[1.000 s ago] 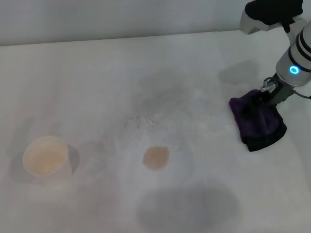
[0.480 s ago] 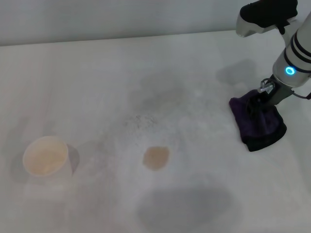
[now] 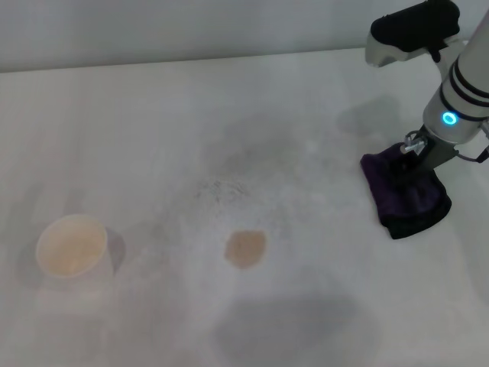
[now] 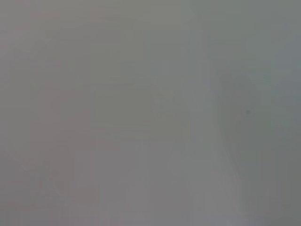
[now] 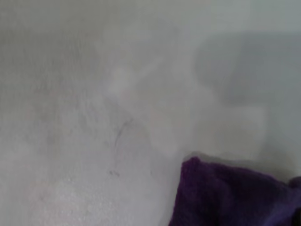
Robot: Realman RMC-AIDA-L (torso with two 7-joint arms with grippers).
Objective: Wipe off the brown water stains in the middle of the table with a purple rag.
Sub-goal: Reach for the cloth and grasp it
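The brown water stain (image 3: 245, 248) is a small round tan blot in the middle of the white table (image 3: 153, 138). The purple rag (image 3: 409, 200) lies as a dark lump with a blackish edge at the right side of the table, well to the right of the stain. My right gripper (image 3: 410, 159) is down on the rag's top, its tips sunk into the cloth. The rag's corner also shows in the right wrist view (image 5: 225, 197). My left gripper is out of view; the left wrist view shows only plain grey.
A white cup (image 3: 71, 246) with a tan round inside stands at the left of the table. A faint grey speckled smudge (image 3: 221, 189) lies just behind the stain. The table's far edge meets a pale wall.
My right arm has shifted a little to the left and tilted over the rag. The rag, the stain and the cup have not moved.
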